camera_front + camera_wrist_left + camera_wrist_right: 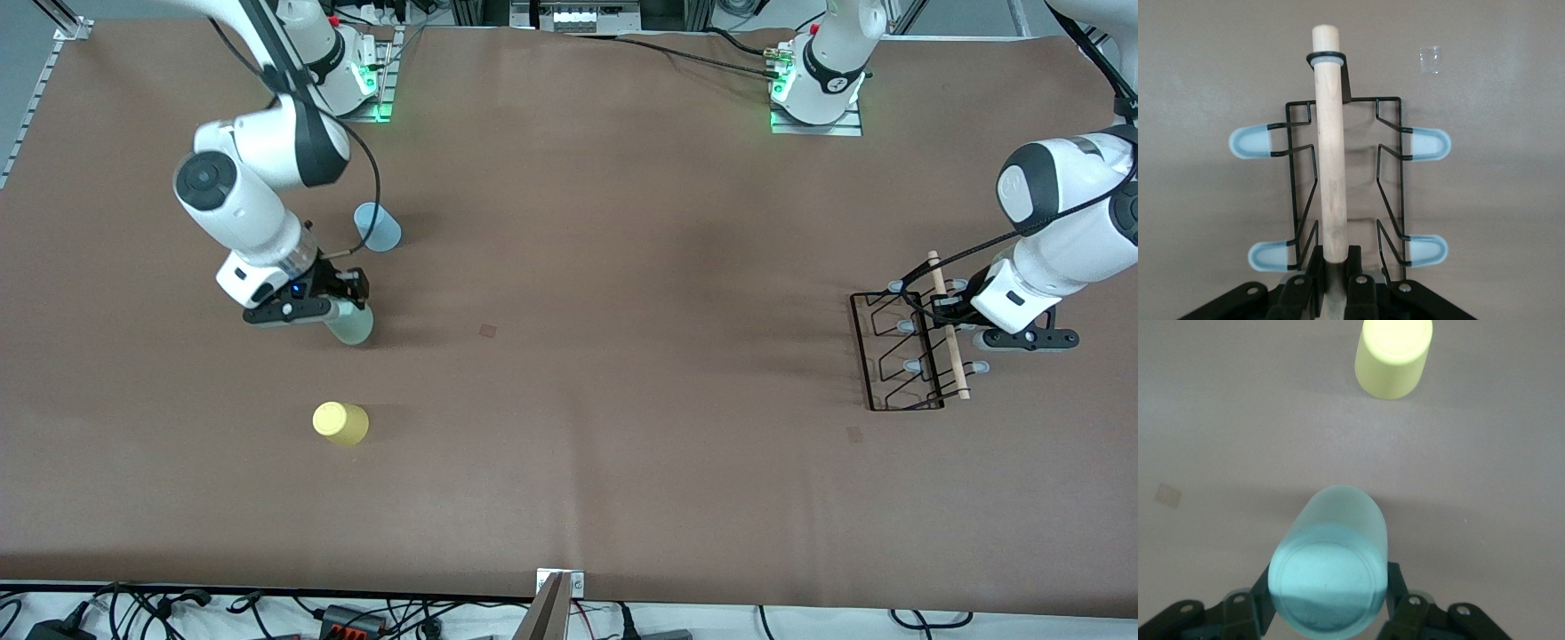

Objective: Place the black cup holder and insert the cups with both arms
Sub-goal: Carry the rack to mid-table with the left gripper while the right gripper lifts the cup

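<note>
I see three cups and one black cup holder (907, 351). Only four of its pegs show in the left wrist view, and the arm hides part of it in the front view. My left gripper (1335, 280) is closed on its wooden rod (1329, 147) at the left arm's end. My right gripper (1328, 603) squeezes the mint green cup (1330, 563), partly hidden in front. The yellow cup (340, 423) stands nearer me, the light blue cup (377, 227) farther.
</note>
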